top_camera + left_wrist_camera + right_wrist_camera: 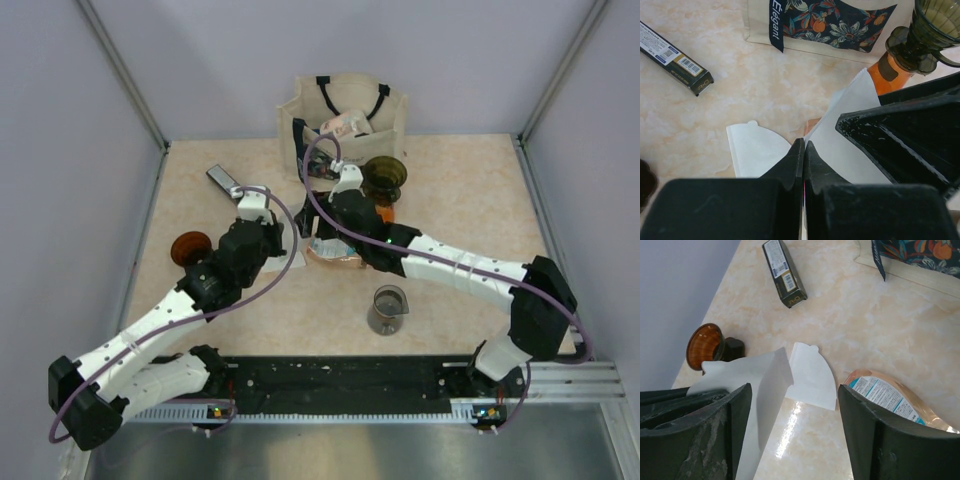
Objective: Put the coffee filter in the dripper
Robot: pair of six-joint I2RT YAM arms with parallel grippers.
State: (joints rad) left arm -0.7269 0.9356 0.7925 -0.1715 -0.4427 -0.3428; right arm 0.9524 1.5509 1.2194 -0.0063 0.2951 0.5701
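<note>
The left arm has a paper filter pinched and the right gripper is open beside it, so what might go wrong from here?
One: the left gripper pinches the thin coffee filter at one spot; if the open right gripper closes and pulls, the paper may crease or tear. Two: the dark dripper stands tall on an orange base close to the right gripper, so a bump might tip it. Three: a spare filter lies loose on the table and could get dragged.

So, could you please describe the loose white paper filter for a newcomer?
Start at the beige canvas tote bag at the back and come forward past the dark rectangular box. The fan-shaped white paper filter lies flat on the marbled tabletop, whereas its neighbouring filter stands raised, pinched in the left gripper.
</note>
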